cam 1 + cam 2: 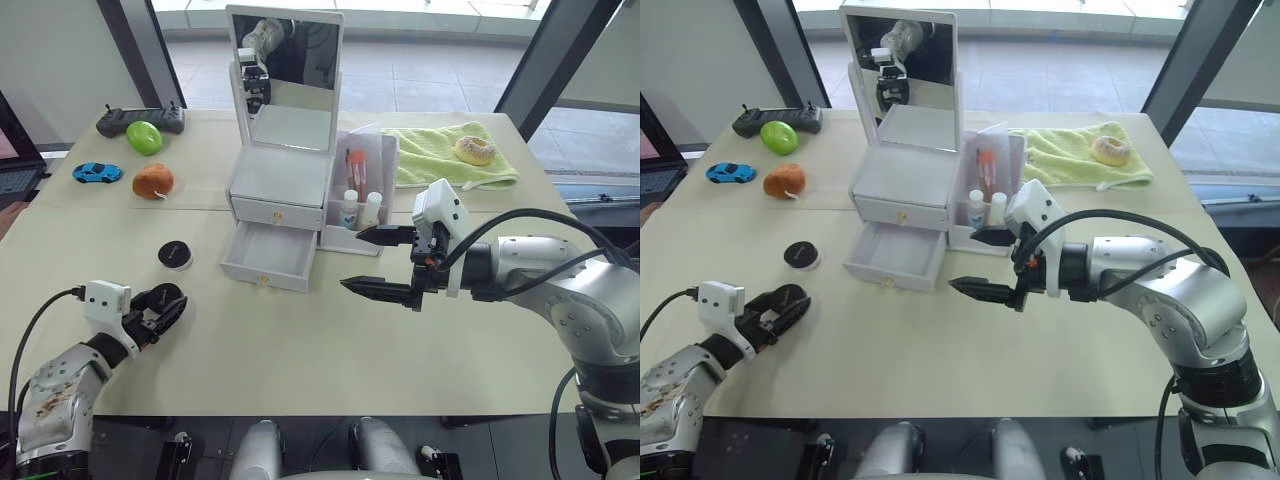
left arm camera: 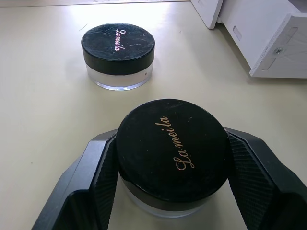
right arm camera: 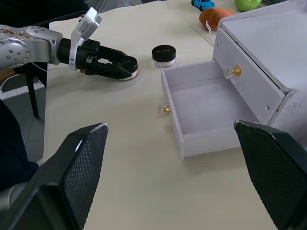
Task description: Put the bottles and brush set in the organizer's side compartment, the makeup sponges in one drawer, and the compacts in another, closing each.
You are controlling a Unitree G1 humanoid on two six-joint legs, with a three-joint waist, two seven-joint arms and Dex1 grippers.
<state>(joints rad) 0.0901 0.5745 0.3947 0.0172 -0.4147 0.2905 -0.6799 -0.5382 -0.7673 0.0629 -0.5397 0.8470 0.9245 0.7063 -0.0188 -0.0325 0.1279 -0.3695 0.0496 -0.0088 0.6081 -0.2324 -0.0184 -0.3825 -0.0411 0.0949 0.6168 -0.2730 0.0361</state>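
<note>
**Left hand clamped on one compact, lower drawer waiting open**

Left hand [image 2: 170, 191], at the lower left of the head view, had its two black fingers closed against the sides of a compact [image 2: 171, 151] resting on the counter [image 1: 300, 350]. The second compact [image 1: 175, 254] sat just beyond it, left of centre. Further right, the organizer [image 1: 280, 190] stood mid-frame with its lower drawer [image 1: 268, 255] pulled out and empty; bottles [image 1: 360, 208] and brush set [image 1: 355, 166] already stood in the side compartment [image 1: 385, 150]. The right hand [image 1: 385, 262] hovered spread wide and empty, just right of the drawer. The grip looked low on a smooth round case, so it could slip out during the carry, or the case could catch the drawer's front wall.
</note>
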